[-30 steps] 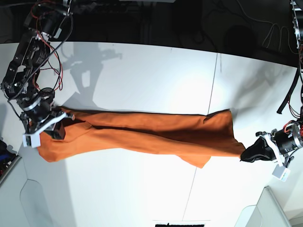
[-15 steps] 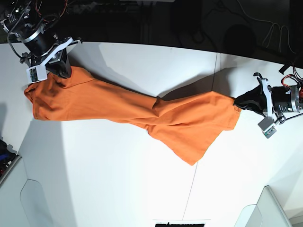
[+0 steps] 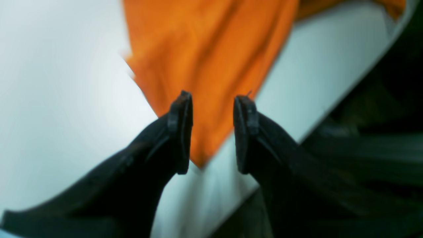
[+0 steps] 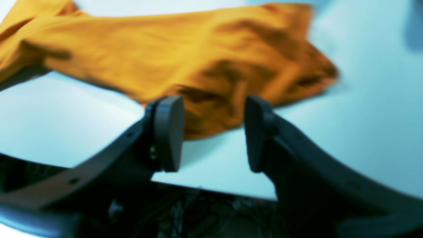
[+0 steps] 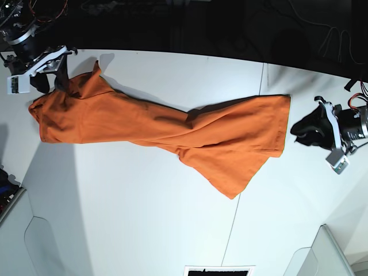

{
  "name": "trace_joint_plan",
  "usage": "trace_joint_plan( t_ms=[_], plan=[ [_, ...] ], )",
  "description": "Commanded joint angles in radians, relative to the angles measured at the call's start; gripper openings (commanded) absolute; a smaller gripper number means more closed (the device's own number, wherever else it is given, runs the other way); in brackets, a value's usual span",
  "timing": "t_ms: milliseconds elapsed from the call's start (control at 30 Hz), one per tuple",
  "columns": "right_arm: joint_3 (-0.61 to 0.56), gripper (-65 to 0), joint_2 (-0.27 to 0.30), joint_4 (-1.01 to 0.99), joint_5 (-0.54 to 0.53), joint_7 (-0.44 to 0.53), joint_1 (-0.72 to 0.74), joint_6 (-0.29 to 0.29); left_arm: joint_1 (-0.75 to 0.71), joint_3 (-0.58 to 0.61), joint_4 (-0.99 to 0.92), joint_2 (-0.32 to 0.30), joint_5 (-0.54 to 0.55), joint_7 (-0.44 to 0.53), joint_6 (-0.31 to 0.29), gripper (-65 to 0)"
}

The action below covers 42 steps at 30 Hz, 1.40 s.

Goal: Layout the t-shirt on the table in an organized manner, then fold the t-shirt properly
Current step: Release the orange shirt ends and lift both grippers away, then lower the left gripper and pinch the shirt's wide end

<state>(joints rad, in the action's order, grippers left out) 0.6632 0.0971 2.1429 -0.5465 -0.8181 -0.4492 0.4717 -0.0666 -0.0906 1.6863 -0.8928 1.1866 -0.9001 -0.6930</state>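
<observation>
The orange t-shirt [image 5: 155, 129] lies stretched in a long twisted band across the white table [image 5: 144, 218], wider at both ends. At its right hem my left gripper [image 5: 295, 130] is open, just off the cloth. In the left wrist view the left gripper [image 3: 213, 99] holds nothing and the t-shirt [image 3: 211, 49] lies beyond its fingers. My right gripper [image 5: 50, 76] stands open at the shirt's far-left end, by the table's back edge. The right wrist view shows this gripper [image 4: 213, 100] empty, with the rumpled t-shirt [image 4: 185, 56] just ahead.
A thin dark seam [image 5: 230, 230] crosses the table right of centre. Pale bins sit at the front-left corner [image 5: 17, 230] and front-right corner [image 5: 325, 253]. Beyond the table's back edge [image 5: 172, 54] it is dark, with cables.
Both grippers have opened and let go of the t-shirt, which now rests on the table. The right gripper has moved further back and left; the left one has drawn slightly away from the hem.
</observation>
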Motion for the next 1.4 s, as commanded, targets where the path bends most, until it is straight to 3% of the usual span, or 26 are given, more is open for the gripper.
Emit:
trace_joint_plan(
  t_ms=[0, 133, 333, 467, 667, 900, 1100, 1367],
  plan=[
    [0.019, -35.3, 0.005, 0.019, -0.029, 0.005, -0.010, -0.004, 0.030, -0.010, 0.010, 0.002, 0.003, 0.030, -0.005, -41.7],
    [0.026, -35.3, 0.000, -0.022, -0.040, 0.010, -0.047, -0.004, 0.091, 0.030, 0.009, 0.099, -0.066, 0.046, -0.005, -41.8],
    [0.019, -35.3, -0.027, -0.193, -0.037, 0.080, 0.002, -0.004, 0.194, 0.205, 0.010, 0.248, -0.136, 0.093, -0.005, -41.8],
    [0.017, -35.3, -0.045, -0.284, -0.037, 0.081, 0.075, 0.004, 0.274, 0.330, 0.007, 0.348, -0.299, 0.125, -0.005, -41.8],
    [0.017, -36.3, -0.066, -0.371, -0.023, 0.079, 0.162, 0.003, 0.364, 0.454, -0.124, 0.411, -0.542, 0.273, 0.020, -41.8],
    [0.016, -65.0, -0.069, -0.393, 0.008, 0.074, 0.182, 0.008, 0.528, 0.491, -0.522, 0.477, -0.622, 0.365, 0.031, -41.8],
    [0.016, -65.0, -0.070, -0.393, 0.003, 0.066, 0.174, 0.053, 0.631, 0.491, -0.802, 0.517, -0.697, 0.453, 0.037, -41.8],
    [0.050, -65.0, -0.055, -0.377, -0.051, 0.020, 0.137, 0.081, 0.705, 0.491, -1.007, 0.544, -0.790, 0.489, 0.261, -44.2]
  ],
)
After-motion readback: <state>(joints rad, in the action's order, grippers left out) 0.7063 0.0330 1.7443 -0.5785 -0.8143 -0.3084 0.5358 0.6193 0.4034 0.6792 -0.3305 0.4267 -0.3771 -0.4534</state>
